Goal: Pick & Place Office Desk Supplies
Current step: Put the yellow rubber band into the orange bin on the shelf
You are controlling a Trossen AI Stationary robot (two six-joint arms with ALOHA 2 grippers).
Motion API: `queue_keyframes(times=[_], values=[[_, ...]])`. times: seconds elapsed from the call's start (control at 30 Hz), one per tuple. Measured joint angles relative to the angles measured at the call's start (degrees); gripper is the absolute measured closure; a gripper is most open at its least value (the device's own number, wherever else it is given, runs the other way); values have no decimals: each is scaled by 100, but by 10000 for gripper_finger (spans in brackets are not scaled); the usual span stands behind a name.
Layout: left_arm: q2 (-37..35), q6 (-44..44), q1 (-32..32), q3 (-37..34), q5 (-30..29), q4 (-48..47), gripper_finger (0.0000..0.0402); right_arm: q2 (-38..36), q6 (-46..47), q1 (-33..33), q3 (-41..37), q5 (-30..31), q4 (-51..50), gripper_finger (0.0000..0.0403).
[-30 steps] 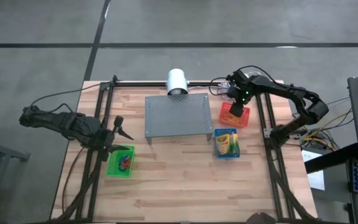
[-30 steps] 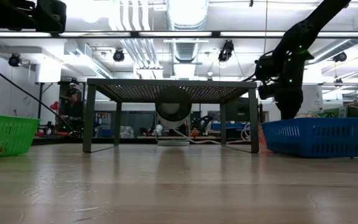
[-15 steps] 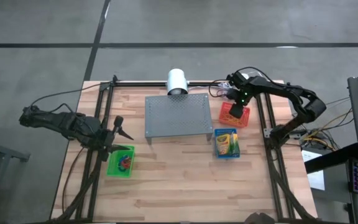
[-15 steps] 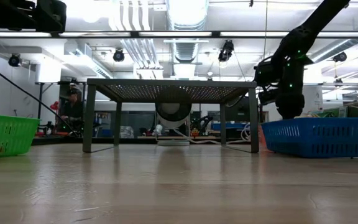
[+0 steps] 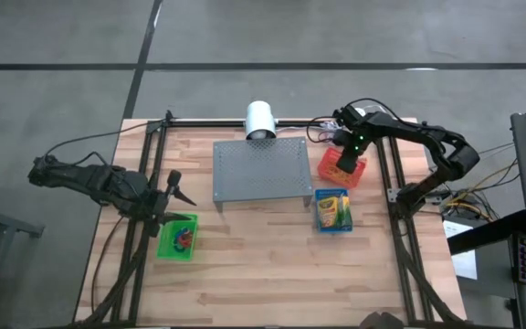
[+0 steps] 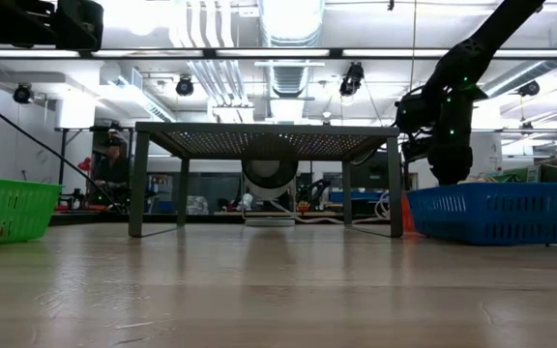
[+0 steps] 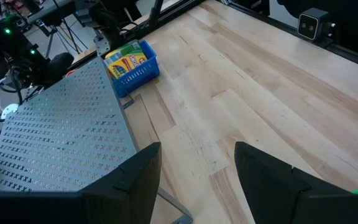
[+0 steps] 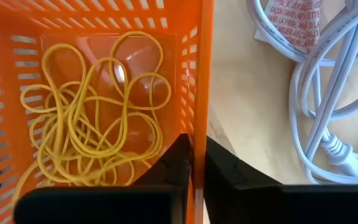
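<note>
**Right claw clamped on the red basket's wall**

Your right gripper [image 8: 194, 163] is pinched down on the side wall of the red basket [image 5: 340, 167], one finger inside, one outside, the thin plastic wall squeezed between them with no gap to spare. Inside that basket, right beside the inner finger, you've got a tangle of yellow rubber bands [image 8: 95, 121] lying loose on the floor; the claw is not touching them, it has only the wall. Just outside the basket, a white cable [image 8: 328, 99] runs across the wooden table [image 5: 263, 265].

From above, your right arm reaches in over the far right corner, the gripper planted on the basket next to the grey perforated stand [image 5: 257, 171]. Just in front sits the blue basket [image 5: 333, 211] with the crayon box [image 5: 332, 209] in it.

Your left gripper [image 7: 197, 174] hangs wide apart, holding nothing, over the table's left edge by the green basket [image 5: 177, 237], which holds small red and blue bands [image 5: 183, 238].
</note>
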Motion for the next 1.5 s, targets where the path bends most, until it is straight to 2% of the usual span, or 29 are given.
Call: queue_keyframes(times=[0.27,0.57,1.1,1.4,1.5], values=[[0,0,0,0,-1,0,193,-7,41,0,0,-8,3,392],[2,0,1,0,0,0,193,-260,743,-11,0,-13,-16,393],[2,2,1,0,0,0,193,-1984,2308,-15,0,-350,-170,394],[0,1,1,0,0,-4,193,-2880,3845,-13,0,-323,-306,394],[0,1,1,0,0,-4,193,-3025,4284,-11,0,-521,-313,394]])
